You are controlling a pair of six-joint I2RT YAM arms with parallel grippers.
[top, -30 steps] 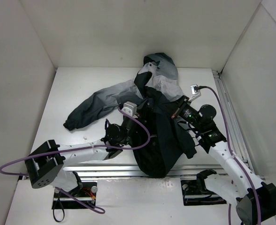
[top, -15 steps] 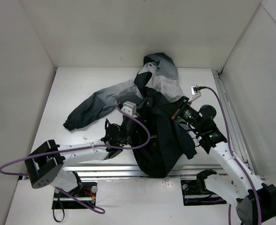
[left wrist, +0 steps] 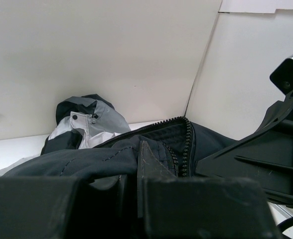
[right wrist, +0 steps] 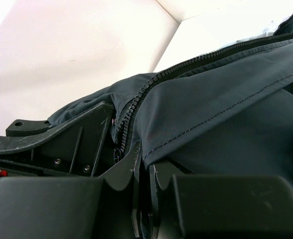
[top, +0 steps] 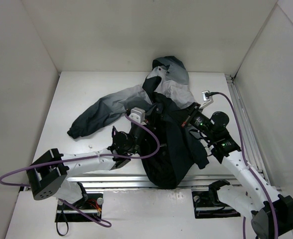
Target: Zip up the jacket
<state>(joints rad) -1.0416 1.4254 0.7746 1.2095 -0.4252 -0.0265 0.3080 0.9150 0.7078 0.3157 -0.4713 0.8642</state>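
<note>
The jacket (top: 169,129) lies crumpled on the white table, hood (top: 170,67) toward the back wall and one grey-to-dark sleeve (top: 104,112) stretched left. Its dark hem reaches the front rail. My left gripper (top: 152,113) is shut on dark fabric just left of the front zipper (left wrist: 187,144). In the left wrist view its jaws (left wrist: 138,167) pinch a stitched fold. My right gripper (top: 185,119) faces it from the right, shut on the jacket's edge (right wrist: 146,167) beside the zipper teeth (right wrist: 136,102). The two grippers nearly touch. A small ring-like zipper part (right wrist: 116,155) shows between them.
White walls close in the table on the left, back and right. An aluminium rail (top: 111,180) runs across the front and another (top: 246,124) along the right side. Purple cables (top: 151,144) loop off both wrists.
</note>
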